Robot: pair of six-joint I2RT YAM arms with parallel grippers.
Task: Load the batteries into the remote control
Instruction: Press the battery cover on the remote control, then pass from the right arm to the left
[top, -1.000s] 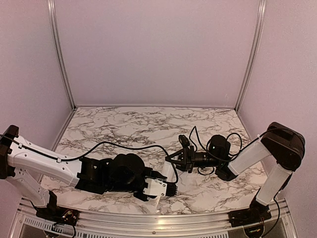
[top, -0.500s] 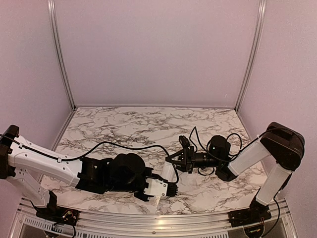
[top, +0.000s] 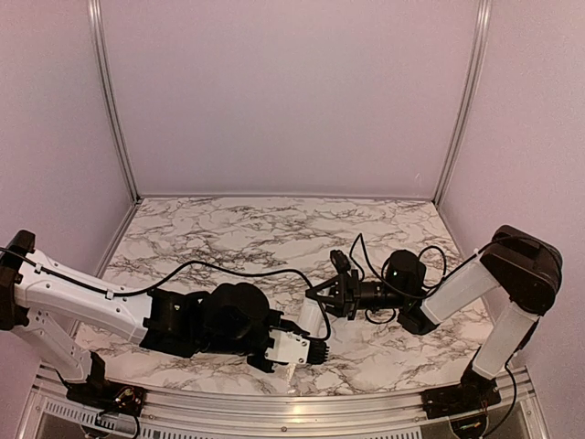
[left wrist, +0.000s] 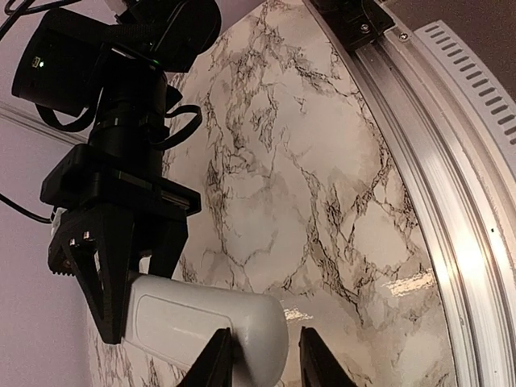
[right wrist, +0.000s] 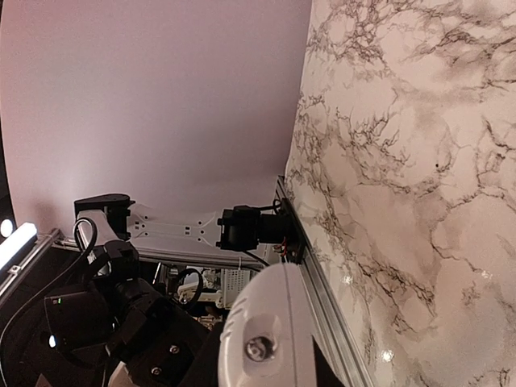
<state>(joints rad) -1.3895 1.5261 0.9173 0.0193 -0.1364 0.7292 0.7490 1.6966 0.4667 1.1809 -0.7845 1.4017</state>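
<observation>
left pincer (top: 315,349) — open, right pincer (top: 328,298) — gripping remote control (top: 313,320)

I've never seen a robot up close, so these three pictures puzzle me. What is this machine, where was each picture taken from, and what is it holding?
These are two robot arms, a left arm and a right arm, bolted at the near edge of a marble table. The wide picture comes from a camera fixed above and behind them. The other two come from small cameras on the wrists, so each looks along its own pincer. The right pincer clamps one end of a white remote, and the left pincer is open at the other end. No batteries show in any picture.
</observation>
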